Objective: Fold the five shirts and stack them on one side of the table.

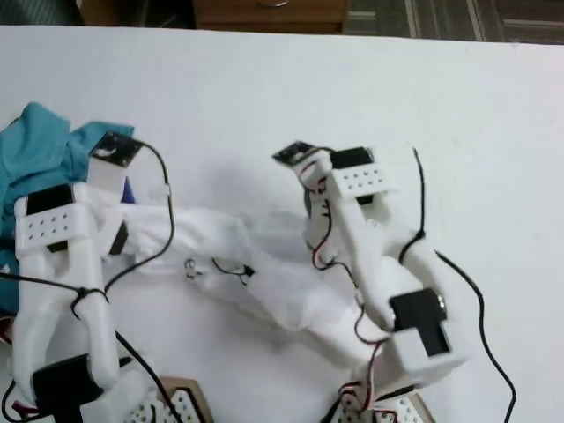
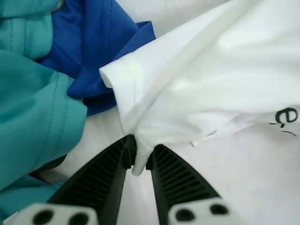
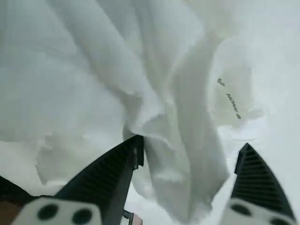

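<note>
**Step in hand:** spreading the crumpled white cotton shirt [image 1: 264,273] ahead of its first fold. The shirt lies bunched on the white table [image 1: 264,79], strung between the two claws.

**Left claw** [image 2: 139,158]: narrow, jaws pinched on an edge of the white shirt. Whether that edge is hem or sleeve cannot be told. The rest of the garment runs away beyond the tips. Just beside this claw, on the side away from the other arm, lie a teal fabric shirt [image 2: 33,93] and a royal-blue fabric shirt [image 2: 98,51]. The white edge appears to overlap the blue one.

**Right claw** [image 3: 190,157]: wide, with a thick ridge of white cloth standing between the jaws, not clamped.

**Next move (judgement):** close the right claw on that ridge, preferably on a single edge. Then draw the claws apart to flatten the shirt.

**Risk:** gathering several layers, which would leave the cloth bunched.
</note>
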Tool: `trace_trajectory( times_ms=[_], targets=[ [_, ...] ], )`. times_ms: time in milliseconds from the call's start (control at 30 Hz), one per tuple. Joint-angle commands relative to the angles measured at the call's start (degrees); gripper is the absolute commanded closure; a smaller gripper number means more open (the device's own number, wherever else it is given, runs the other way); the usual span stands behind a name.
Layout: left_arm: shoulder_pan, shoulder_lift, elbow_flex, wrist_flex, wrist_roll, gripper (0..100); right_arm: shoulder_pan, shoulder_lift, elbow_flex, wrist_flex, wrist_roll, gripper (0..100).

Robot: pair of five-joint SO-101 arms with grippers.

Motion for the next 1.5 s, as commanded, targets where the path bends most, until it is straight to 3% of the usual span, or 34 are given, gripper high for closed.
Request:
trace_trajectory(
  times_ms=[0, 67, 100, 133, 233, 433, 767, 967, 1133, 1200, 1467],
  targets=[
    [-0.4, -0.2, -0.2, -0.6, 0.1, 97, -0.4, 3.5, -0.7, -2.7, -0.3, 81.2],
    [-0.4, -0.2, -0.2, -0.6, 0.1, 97, -0.1, 4.7, -0.8, -4.7, -0.5, 97.8],
    [-0.4, -0.2, -0.2, -0.6, 0.1, 97, 0.3, 4.9, -0.8, -5.3, -0.6, 98.8],
    [-0.4, -0.2, -0.2, -0.6, 0.1, 97, 0.9, 4.7, -0.9, -5.8, -0.6, 95.1],
    [-0.3, -0.2, -0.2, -0.7, 0.1, 97, 3.9, 3.7, -4.9, -5.7, -0.2, 98.1],
    [0.5, -0.2, -1.1, -3.2, 0.2, 97, 10.8, 3.1, -24.4, -5.7, -0.1, 97.9],
    [3.8, -0.5, -1.2, -8.7, 0.3, 97, 11.6, 13.2, -49.9, -5.6, -0.1, 97.9],
    [4.0, -0.3, -0.8, -8.7, 0.3, 97, 11.3, 22.3, -51.6, -3.2, -0.4, 96.0],
    [4.3, -0.5, 0.7, -8.8, 0.2, 97, 12.4, 20.7, -51.7, -0.5, -0.6, 73.7],
    [4.3, -0.4, 1.3, -9.1, 0.2, 97, 12.6, 18.2, -51.7, -0.4, -0.6, 69.3],
    [4.3, -0.4, 0.7, -9.1, 0.2, 97, 10.5, 8.7, -51.6, 8.7, -0.6, 79.9]
  ],
)
